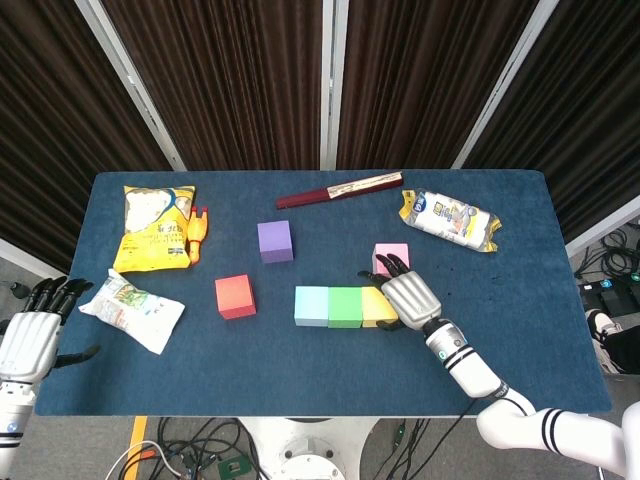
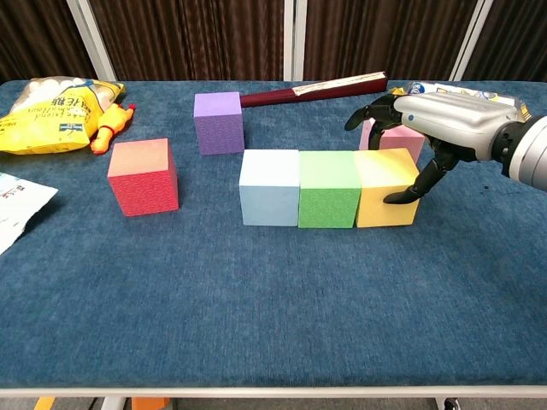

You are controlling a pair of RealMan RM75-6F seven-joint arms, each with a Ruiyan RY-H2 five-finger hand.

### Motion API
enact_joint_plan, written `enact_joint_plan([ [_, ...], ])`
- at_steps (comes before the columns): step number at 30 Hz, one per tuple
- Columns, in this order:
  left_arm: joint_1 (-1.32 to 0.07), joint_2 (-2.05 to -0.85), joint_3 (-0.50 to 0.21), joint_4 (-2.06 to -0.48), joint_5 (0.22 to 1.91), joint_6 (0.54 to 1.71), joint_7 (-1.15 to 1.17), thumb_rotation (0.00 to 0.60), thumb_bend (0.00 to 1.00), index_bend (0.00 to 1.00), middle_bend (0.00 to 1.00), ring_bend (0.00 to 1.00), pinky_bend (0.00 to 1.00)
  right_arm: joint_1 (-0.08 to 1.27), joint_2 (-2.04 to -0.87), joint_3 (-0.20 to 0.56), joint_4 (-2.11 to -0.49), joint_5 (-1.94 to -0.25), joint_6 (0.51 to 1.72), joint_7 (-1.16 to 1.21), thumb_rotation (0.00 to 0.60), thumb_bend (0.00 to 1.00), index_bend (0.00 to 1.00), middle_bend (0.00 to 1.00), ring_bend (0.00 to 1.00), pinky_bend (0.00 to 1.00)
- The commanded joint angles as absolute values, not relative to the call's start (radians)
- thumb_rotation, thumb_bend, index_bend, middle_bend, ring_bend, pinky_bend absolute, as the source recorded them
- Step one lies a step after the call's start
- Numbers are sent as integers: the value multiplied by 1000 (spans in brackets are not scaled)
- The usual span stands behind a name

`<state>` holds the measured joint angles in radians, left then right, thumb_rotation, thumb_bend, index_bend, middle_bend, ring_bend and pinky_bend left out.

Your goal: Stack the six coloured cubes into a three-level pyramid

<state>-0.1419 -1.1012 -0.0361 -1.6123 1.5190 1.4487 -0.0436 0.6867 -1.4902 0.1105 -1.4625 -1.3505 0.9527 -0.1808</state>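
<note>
The light-blue cube point(image 1: 312, 306) point(image 2: 269, 187), green cube point(image 1: 346, 306) point(image 2: 327, 189) and yellow cube point(image 1: 372, 306) point(image 2: 380, 190) stand side by side in a row, touching. My right hand point(image 1: 408, 298) point(image 2: 444, 124) arches over the yellow cube's right end. Its thumb is at the cube's front face and its fingers spread over the back, in front of the pink cube point(image 1: 391, 256) point(image 2: 406, 137). The purple cube point(image 1: 275, 241) point(image 2: 218, 122) and red cube point(image 1: 234, 296) point(image 2: 144, 175) stand apart to the left. My left hand point(image 1: 28, 335) hangs open off the table's left edge.
A yellow snack bag point(image 1: 152, 228) and an orange toy point(image 1: 197, 234) lie at the far left, with a white packet point(image 1: 130, 308) near the left edge. A dark red folded fan point(image 1: 340, 188) lies at the back and a white-yellow packet point(image 1: 450, 218) at the back right.
</note>
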Motion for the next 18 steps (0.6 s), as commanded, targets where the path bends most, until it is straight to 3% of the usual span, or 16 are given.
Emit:
enact_joint_plan([
  [1,-142,-1101,-36,-1612,1519,1449,-43,600,0,166,131,58,81,688,-1492,111,-1463,-1349,951,-179,600,95,168,420,0,0],
  [18,-141,-1105,-34,-1605,1519,1448,-51,600,0,166,131,57,80,693,-1503,112,-1463,-1350,952,-183,600,95,169,419,0,0],
])
